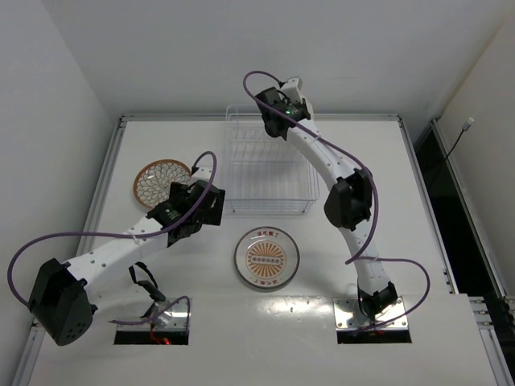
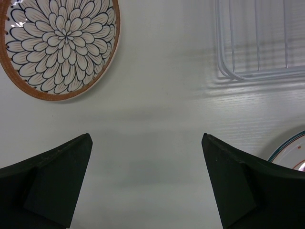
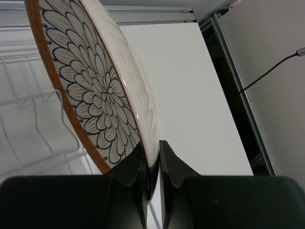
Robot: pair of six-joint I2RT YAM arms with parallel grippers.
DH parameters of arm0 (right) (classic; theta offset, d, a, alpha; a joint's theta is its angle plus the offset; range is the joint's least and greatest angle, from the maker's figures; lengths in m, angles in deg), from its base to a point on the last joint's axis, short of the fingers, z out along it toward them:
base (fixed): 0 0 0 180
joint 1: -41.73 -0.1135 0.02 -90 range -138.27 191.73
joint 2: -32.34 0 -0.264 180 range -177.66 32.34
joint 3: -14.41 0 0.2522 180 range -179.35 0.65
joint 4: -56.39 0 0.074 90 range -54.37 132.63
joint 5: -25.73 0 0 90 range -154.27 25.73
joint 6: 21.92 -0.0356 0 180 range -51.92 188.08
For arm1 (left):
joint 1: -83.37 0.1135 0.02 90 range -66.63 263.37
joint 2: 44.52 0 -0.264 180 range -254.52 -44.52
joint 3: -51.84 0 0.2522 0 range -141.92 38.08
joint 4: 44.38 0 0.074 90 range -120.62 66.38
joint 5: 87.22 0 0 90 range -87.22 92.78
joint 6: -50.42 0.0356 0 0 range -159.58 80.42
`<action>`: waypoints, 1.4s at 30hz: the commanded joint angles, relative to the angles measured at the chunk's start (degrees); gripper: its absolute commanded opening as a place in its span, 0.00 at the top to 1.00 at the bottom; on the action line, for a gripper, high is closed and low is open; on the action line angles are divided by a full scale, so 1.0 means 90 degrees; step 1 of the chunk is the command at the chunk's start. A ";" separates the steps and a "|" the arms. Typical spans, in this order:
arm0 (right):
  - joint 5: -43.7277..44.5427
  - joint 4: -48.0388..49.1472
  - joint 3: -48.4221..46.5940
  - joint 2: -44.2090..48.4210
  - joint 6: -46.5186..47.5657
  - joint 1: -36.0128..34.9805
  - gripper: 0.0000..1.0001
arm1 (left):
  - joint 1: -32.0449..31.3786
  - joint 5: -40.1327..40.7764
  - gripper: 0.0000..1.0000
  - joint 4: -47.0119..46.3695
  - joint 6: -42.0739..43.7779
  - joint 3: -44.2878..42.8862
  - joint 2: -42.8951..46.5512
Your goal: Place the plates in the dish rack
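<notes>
Plates are recorded at three places. The right hand (image 3: 151, 161) is shown, in its own wrist view only, clamped on the rim of a petal-patterned plate (image 3: 95, 90), which is held on edge and tilted beside the bars of the dish rack (image 3: 28, 109). From overhead that grip cannot be made out. The left hand (image 2: 147, 186) is spread wide over the bare counter (image 2: 157, 119), with nothing held. A second petal plate (image 1: 158, 181) lies flat left of the rack. The orange-centred plate (image 1: 266, 258) lies flat before the rack; only its edge is caught by the left wrist view.
</notes>
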 commanded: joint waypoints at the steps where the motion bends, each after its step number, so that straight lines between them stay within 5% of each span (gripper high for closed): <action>1: 0.0059 -0.0101 -0.0009 0.0031 -0.0090 -0.0256 0.93 | -0.0072 0.0006 0.00 -0.0192 -0.0088 -0.0170 0.0161; 8: -0.2087 -0.0366 0.0996 0.0499 -0.1535 -0.0139 0.90 | -0.0072 0.0006 0.00 -0.0192 -0.0030 -0.0170 0.0161; 14: -0.3201 -0.0033 0.1232 0.0705 -0.1536 -0.0002 0.75 | -0.0072 0.0006 0.00 -0.0251 -0.0030 -0.0170 0.0161; 17: -0.3738 -0.0033 0.1232 0.0705 -0.1536 0.0134 0.58 | -0.0072 0.0006 0.00 -0.0251 -0.0030 -0.0170 0.0103; 26: -0.4902 0.0153 0.1877 0.1261 -0.1459 0.0486 0.53 | -0.0072 0.0201 0.00 -0.0182 -0.0030 -0.0170 0.0044; 31: -0.6177 0.0338 0.1866 0.1992 -0.0670 0.0622 0.33 | -0.0072 0.0425 0.00 -0.0066 -0.0156 -0.0170 -0.0073; 37: -0.7589 0.1197 0.3085 0.3545 -0.0198 0.0740 0.13 | 0.0054 0.0592 0.00 0.0081 -0.0331 -0.0306 -0.0268; 42: -0.7393 0.1490 0.4170 0.3957 -0.0198 0.0887 0.21 | 0.0250 0.0465 0.00 0.0238 -0.0547 -0.0375 -0.0386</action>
